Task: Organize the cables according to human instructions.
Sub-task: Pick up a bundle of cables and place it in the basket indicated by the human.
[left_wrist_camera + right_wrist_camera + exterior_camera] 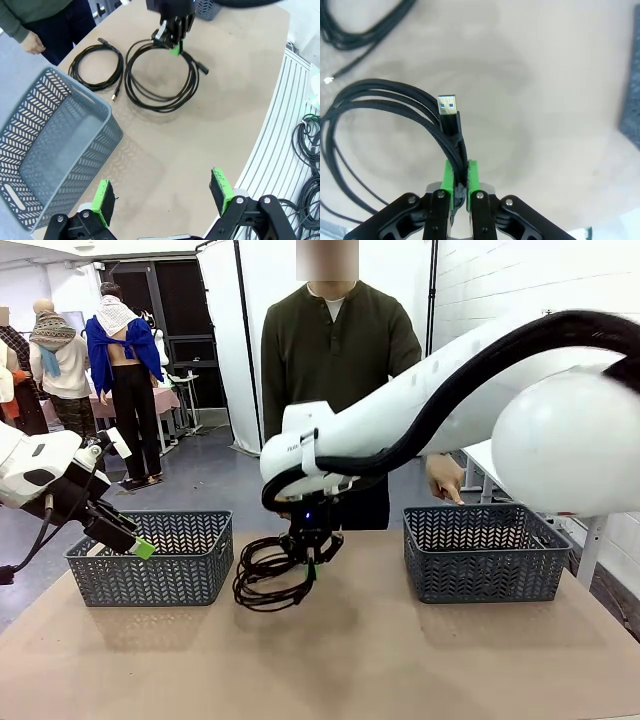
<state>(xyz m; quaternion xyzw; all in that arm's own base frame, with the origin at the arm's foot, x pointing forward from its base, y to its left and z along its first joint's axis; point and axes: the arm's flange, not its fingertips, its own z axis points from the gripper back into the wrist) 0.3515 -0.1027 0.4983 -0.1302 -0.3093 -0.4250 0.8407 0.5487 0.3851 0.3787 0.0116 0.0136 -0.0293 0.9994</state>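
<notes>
Showing, in the front view, the right gripper (312, 552) lowered at the centre of the table (330, 660), pinched shut on strands of the large cable coil (268, 580), which spreads toward 9 o'clock of the fingers. Placing the left basket (150, 560) at 9 o'clock of that coil and the right basket (485, 555) at 3 o'clock, with the left gripper (138, 545) hovering at the left basket's front rim and a person's hand (445, 480) behind the right basket.

Showing, in the left wrist view, the left gripper's green pads (102, 202) spread wide with nothing between them, above bare tabletop. Locating the large cable coil at 12 o'clock, a smaller cable coil (95, 65) just beside it at 11 o'clock, and the left basket at 9 o'clock.

Showing, in the right wrist view, the right gripper's pads nearly touching, clamping several black strands just behind a USB plug (448, 107) that points to 12 o'clock. Placing part of another cable (350, 25) at 11 o'clock.
</notes>
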